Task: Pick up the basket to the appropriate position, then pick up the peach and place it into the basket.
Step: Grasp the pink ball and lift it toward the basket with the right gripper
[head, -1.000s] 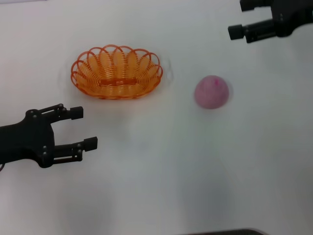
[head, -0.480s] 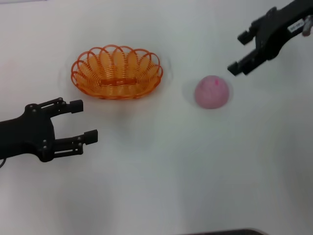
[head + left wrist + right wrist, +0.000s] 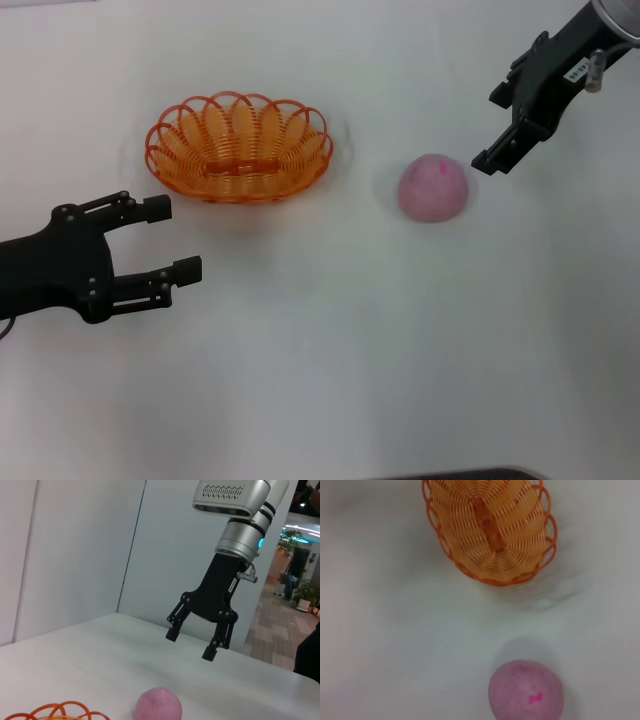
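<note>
The orange wire basket sits empty on the white table, left of centre; it also shows in the right wrist view and its rim shows in the left wrist view. The pink peach lies to its right, apart from it, seen too in the right wrist view and the left wrist view. My right gripper is open, hovering just right of and above the peach; it shows in the left wrist view. My left gripper is open and empty, in front of the basket's left end.
The white table stretches bare around both things. A white wall panel stands behind the table in the left wrist view. A dark edge shows at the table's near side.
My right gripper has swung down and inward from the far right corner toward the peach, turning its fingers downward. The left gripper has barely shifted. Basket and peach have not moved.
</note>
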`<state>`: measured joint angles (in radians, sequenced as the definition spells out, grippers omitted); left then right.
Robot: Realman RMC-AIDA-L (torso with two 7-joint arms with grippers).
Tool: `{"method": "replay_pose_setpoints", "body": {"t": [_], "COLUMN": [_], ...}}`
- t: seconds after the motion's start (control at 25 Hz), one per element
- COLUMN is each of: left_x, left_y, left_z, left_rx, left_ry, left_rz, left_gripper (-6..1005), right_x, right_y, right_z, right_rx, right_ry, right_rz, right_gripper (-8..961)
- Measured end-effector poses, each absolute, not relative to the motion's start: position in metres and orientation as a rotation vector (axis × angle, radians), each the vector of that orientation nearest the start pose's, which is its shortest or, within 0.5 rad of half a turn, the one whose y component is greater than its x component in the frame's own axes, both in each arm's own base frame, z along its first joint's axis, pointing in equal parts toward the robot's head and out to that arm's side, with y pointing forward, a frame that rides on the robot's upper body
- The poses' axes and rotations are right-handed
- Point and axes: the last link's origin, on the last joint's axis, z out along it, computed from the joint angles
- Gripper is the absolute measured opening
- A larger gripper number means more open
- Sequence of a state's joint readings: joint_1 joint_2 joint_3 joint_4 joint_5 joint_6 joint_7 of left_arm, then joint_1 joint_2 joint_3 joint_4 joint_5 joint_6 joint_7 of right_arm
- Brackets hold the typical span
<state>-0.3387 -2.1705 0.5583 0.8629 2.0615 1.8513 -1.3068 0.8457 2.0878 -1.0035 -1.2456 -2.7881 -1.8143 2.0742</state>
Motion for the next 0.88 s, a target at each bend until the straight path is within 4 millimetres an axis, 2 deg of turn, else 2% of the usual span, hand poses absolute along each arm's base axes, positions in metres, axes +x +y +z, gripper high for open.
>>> {"method": "replay_pose_setpoints", "body": {"t": [0.28,0.6,0.88], "left_x": [-0.279,-0.280,-0.281], "left_y": [0.258,0.258,0.258], "left_z": [0.013,0.009,0.009], "left_rx": [-2.751,-2.747,-2.741], "left_ry": [-0.563,-0.569,-0.570], "left_rz": [-0.836,-0.833,-0.833], "left_gripper": [838,838,837], "right_x": [0.169,0.188,0.197], "right_y": [0.385,0.393,0.391], "right_z": [0.033,-0.005,-0.031], "right_rx": [-2.779,-2.806,-2.822], "right_ry": [0.528,0.548,0.517], "right_rz": [-0.663,-0.594,-0.631], "right_gripper": [944,943,928]}}
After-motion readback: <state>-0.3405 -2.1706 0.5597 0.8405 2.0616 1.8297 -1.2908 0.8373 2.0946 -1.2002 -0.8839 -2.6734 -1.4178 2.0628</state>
